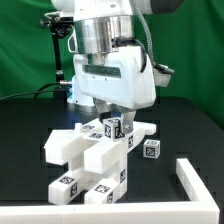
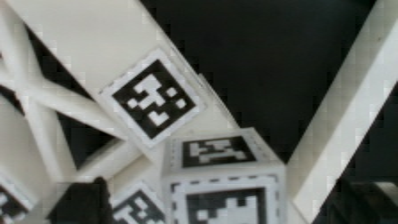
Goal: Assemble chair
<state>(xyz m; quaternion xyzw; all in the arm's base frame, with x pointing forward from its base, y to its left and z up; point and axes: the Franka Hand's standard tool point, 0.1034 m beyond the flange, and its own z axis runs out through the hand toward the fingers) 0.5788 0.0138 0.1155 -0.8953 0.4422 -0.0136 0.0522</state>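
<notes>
The chair parts are white matte pieces with black-and-white tags. Several bars and slabs (image 1: 92, 160) lie piled and crossed at the table's middle. A small tagged block (image 1: 114, 128) stands on top of the pile. My gripper (image 1: 113, 117) hangs straight over that block, its fingers low on either side of it. In the wrist view the block (image 2: 224, 170) fills the space between the jaws, with a gap on each side, so my gripper (image 2: 222, 208) looks open and empty. A tagged bar (image 2: 157, 96) runs slantwise beyond it. Another small tagged cube (image 1: 150, 149) lies to the exterior view's right.
A white L-shaped rail (image 1: 192, 181) lies on the black table at the exterior view's lower right. A green curtain (image 1: 25, 45) hangs behind. Black cables run behind the arm on the exterior view's left.
</notes>
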